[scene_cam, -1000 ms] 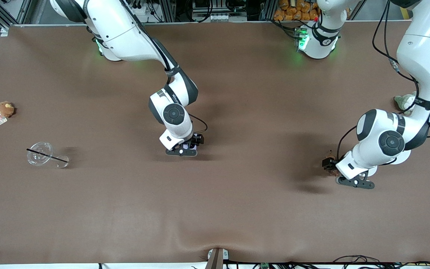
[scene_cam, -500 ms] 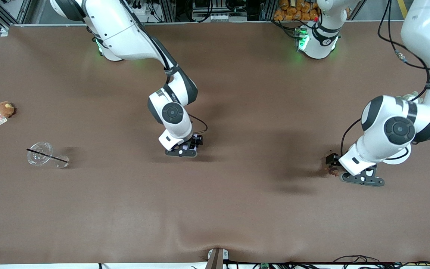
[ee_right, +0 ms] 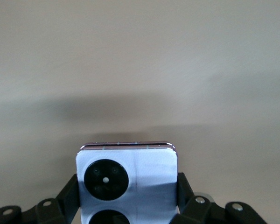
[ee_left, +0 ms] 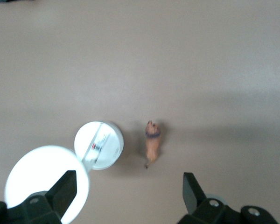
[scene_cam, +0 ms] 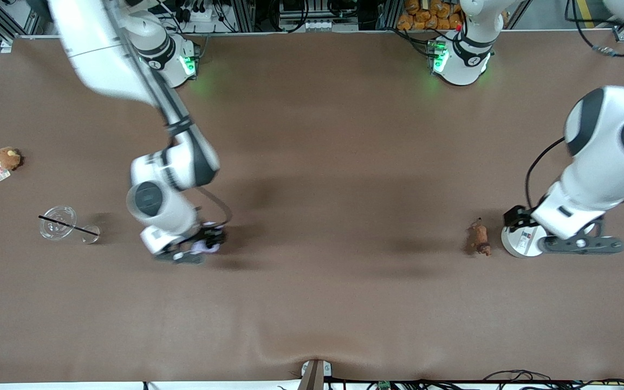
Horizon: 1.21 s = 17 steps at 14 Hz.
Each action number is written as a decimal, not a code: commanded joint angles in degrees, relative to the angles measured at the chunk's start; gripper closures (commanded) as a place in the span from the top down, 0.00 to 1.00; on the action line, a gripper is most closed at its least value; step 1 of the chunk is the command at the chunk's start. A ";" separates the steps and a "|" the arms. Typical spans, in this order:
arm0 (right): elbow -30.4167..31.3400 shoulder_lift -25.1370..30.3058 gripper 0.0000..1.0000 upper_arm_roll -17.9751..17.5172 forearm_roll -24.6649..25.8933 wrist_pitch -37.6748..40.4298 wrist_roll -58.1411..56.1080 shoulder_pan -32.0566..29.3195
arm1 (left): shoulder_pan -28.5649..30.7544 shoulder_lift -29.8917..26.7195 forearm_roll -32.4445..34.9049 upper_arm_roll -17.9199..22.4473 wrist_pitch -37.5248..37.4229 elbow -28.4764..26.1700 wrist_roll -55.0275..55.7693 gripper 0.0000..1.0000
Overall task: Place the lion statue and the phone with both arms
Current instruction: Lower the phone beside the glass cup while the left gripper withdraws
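The lion statue [scene_cam: 479, 239] lies on the brown table toward the left arm's end, free of any gripper. It also shows in the left wrist view [ee_left: 152, 140]. My left gripper [scene_cam: 513, 218] is open and empty, up in the air beside the lion; its own view shows it [ee_left: 128, 191] with jaws wide apart. My right gripper [scene_cam: 195, 250] is shut on the lilac phone [scene_cam: 206, 246] and holds it low over the table, beside the clear cup. In the right wrist view the phone [ee_right: 130, 170] sits between the fingers [ee_right: 184, 184], camera circles facing up.
A white round disc [scene_cam: 519, 242] lies next to the lion, seen also in the left wrist view [ee_left: 99, 144]. A clear cup with a black straw [scene_cam: 60, 223] and a brown plush with a tag [scene_cam: 7, 158] lie toward the right arm's end.
The left gripper rose away from the lion, which still lies on the table. The right arm carried the phone toward the cup.
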<state>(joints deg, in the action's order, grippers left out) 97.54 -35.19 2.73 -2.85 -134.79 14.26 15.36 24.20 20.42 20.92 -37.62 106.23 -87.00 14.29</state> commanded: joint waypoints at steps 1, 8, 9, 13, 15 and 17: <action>-3.22 -1.18 0.10 -1.33 -0.58 0.67 -11.15 -7.60 | -0.12 -0.12 -2.02 -0.35 -6.81 6.04 -0.14 1.00; -6.22 -6.73 0.10 -1.15 1.00 0.49 -15.84 -17.02 | -8.26 -9.24 -13.69 10.94 -12.97 7.10 -0.14 1.00; -6.13 -6.73 0.10 -1.15 1.35 0.75 -17.15 -18.34 | -10.38 -10.56 -15.72 14.12 -13.41 7.02 -0.14 1.00; -5.60 -6.82 0.11 -1.15 1.36 1.72 -20.76 -21.08 | -16.27 -13.91 -18.72 22.82 -17.46 6.75 -1.36 1.00; -5.43 -6.91 0.12 -1.15 1.36 2.33 -20.68 -21.25 | -21.37 -15.41 -20.21 29.76 -18.68 6.58 -3.47 1.00; -4.90 -6.91 0.18 -1.15 1.36 2.60 -20.76 -21.60 | -25.07 -16.81 -22.05 35.57 -20.44 6.23 -6.37 1.00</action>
<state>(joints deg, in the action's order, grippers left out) 93.15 -41.75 2.53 -2.17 -132.99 -6.25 -5.22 2.45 5.96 1.04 -7.23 87.38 -79.56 10.65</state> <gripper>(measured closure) 0.163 0.000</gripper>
